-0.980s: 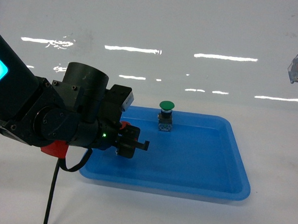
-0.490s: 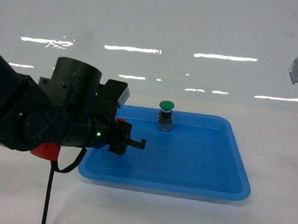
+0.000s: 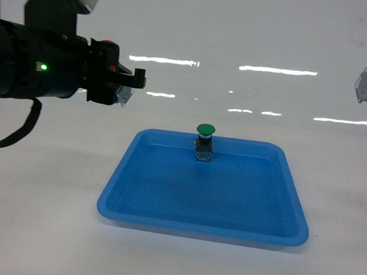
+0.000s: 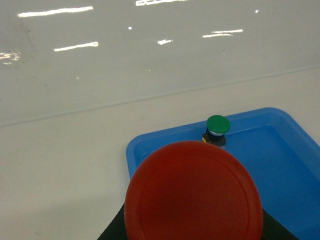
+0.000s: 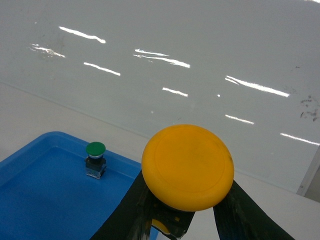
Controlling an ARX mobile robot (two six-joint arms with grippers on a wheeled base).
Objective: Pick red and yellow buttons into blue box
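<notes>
Both grippers grip buttons: left the red button (raised), right the yellow button.

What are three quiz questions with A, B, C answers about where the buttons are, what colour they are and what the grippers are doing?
1. Where is the green button?
A. standing in the tray, by its far rim
B. on the table beside the tray
C. in a gripper

2. What colour is the button in the right gripper?
A. green
B. red
C. yellow

3. What is the left gripper doing?
A. open and empty
B. holding the red button up in the air
C. resting inside the tray

Answers:
1. A: the head view shows it upright inside the tray near the back edge.
2. C: the right wrist view shows the yellow button between the fingers.
3. B: the left wrist view shows the red cap, and the head view shows that gripper above and left of the tray.
</notes>
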